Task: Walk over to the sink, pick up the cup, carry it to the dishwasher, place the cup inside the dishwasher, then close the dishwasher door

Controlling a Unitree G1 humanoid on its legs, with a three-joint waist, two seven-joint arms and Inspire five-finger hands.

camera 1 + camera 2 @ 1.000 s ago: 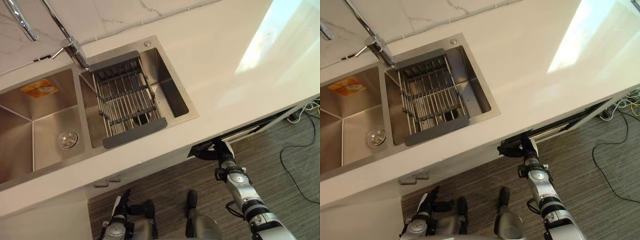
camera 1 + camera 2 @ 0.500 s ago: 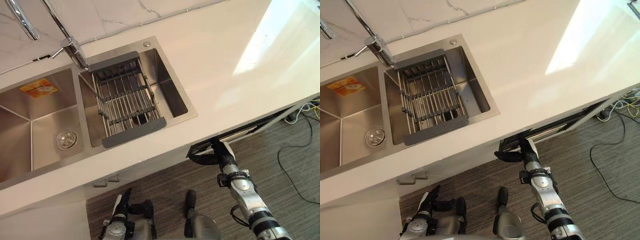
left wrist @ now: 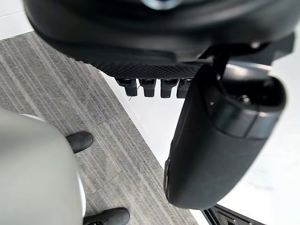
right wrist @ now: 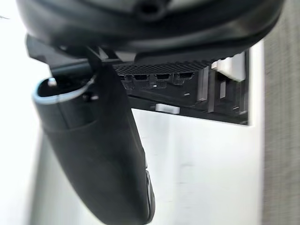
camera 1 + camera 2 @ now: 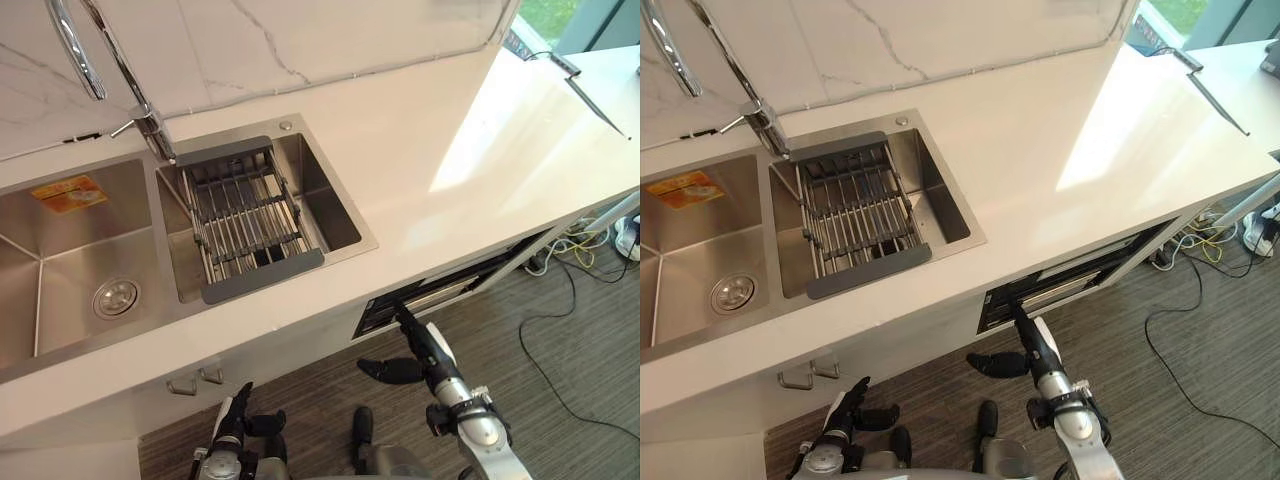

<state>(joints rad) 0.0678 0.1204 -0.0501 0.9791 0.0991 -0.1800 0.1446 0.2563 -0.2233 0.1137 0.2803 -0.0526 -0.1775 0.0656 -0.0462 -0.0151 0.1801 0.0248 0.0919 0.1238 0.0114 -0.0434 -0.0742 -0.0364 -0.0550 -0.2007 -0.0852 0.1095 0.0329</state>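
- Dishwasher (image 5: 470,277): door ajar, a dark slit under the worktop (image 5: 470,150) edge.
- Right robot hand (image 5: 428,350): spread wide, empty, straight fingertips at that slit.
- Left robot hand (image 5: 238,420): relaxed, low.
- Orange sticker (image 5: 68,192) in sink (image 5: 330,200): print unreadable.

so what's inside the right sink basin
A wire rack with grey ends sits in the right basin, filling most of it. A dark spot, likely the drain, shows through its bars. The rest of the floor under the rack is covered.

White countertop (image 5: 420,170), silver sink (image 5: 60,270), dark grey rack (image 5: 263,277), orange sticker (image 5: 68,192), grey striped floor (image 5: 580,390)
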